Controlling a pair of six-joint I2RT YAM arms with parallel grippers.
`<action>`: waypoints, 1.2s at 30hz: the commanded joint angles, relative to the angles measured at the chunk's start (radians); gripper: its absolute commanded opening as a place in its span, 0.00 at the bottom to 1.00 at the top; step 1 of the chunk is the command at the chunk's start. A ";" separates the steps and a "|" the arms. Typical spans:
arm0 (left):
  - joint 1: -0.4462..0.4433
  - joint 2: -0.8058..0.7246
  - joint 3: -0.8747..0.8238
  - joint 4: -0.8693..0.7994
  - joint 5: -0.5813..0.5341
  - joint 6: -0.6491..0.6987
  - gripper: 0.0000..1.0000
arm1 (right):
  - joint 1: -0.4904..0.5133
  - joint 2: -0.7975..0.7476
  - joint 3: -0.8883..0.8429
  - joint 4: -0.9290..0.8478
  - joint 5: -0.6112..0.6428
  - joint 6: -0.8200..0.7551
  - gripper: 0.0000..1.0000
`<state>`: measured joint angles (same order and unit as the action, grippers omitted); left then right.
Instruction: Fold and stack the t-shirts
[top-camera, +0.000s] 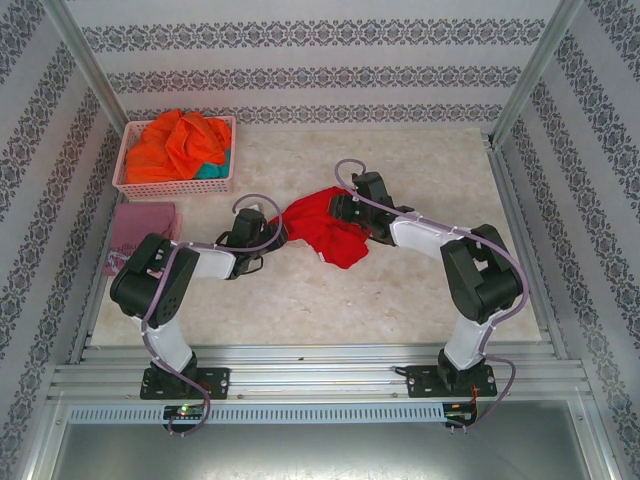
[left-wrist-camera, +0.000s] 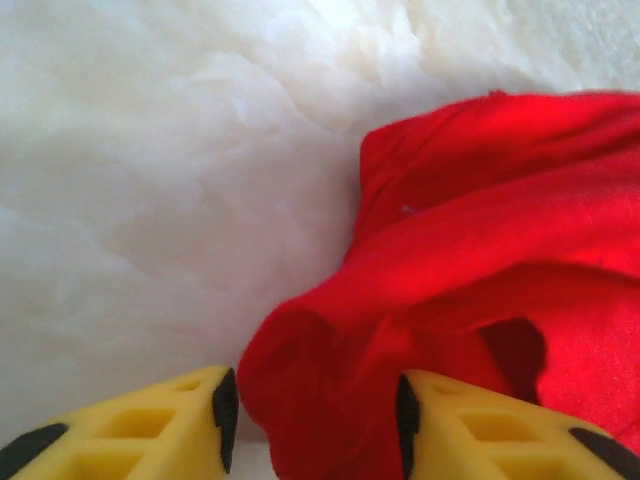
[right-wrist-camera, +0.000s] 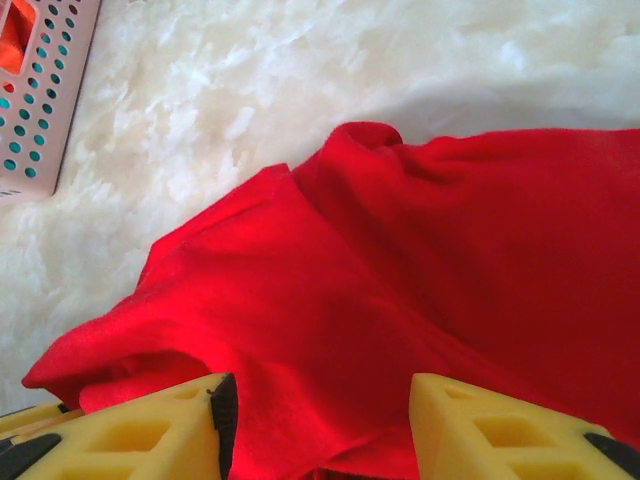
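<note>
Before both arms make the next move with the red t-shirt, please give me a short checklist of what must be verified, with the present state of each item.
1. Cloth of the red t-shirt lies between the fingers of the left end effector: ok.
2. Left grip is firm on the cloth: not ok.
3. Red cloth lies between the fingers of the right end effector: not ok, the open fingers are above it; firm grip: not ok.
4. Shirt is spread flat for folding: not ok, it is bunched.
5. The pink basket stands apart from the shirt: ok.
6. The maroon shirt lies apart from the red one: ok.
</note>
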<state>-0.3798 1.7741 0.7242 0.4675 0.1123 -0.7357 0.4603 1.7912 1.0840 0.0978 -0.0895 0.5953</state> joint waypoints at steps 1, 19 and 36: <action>-0.007 0.004 0.022 0.058 0.029 -0.027 0.28 | 0.007 -0.024 -0.005 0.007 0.020 -0.041 0.51; -0.005 -0.029 0.006 0.051 0.022 0.021 0.00 | 0.236 0.149 0.203 -0.123 0.169 -0.522 0.57; 0.002 -0.081 0.013 0.030 -0.002 0.078 0.00 | 0.185 0.108 0.214 -0.089 0.178 -0.478 0.00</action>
<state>-0.3794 1.7378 0.7181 0.4946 0.1356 -0.7147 0.6609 1.9923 1.3170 -0.0303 0.0860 0.1074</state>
